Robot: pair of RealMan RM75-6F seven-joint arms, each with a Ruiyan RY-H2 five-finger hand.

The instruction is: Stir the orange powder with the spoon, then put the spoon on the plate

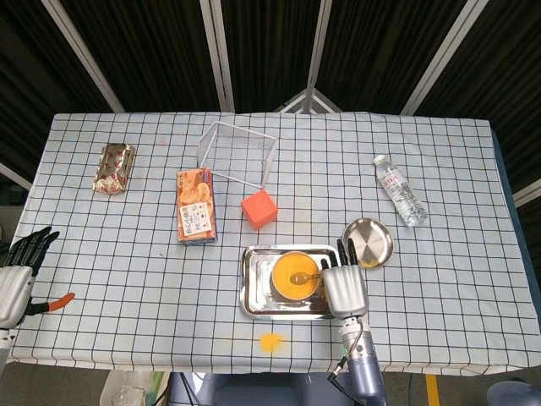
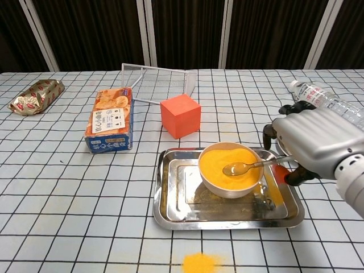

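A white bowl (image 2: 230,186) full of orange powder (image 1: 292,275) stands in a steel tray (image 1: 255,292) near the table's front edge. My right hand (image 2: 313,145) holds a metal spoon (image 2: 250,166) by its handle, and the spoon's head rests on the powder near the bowl's middle. In the head view the right hand (image 1: 343,287) sits just right of the bowl over the tray's right end. A round steel plate (image 1: 368,241) lies behind and right of the tray. My left hand (image 1: 19,269) hangs open at the table's front left edge, holding nothing.
An orange cube (image 1: 259,208), a cracker box (image 1: 194,216) and a wire frame (image 1: 238,153) lie behind the tray. A water bottle (image 1: 400,189) lies at the right, a foil packet (image 1: 114,167) at far left. Spilled orange powder (image 1: 270,342) marks the cloth in front of the tray.
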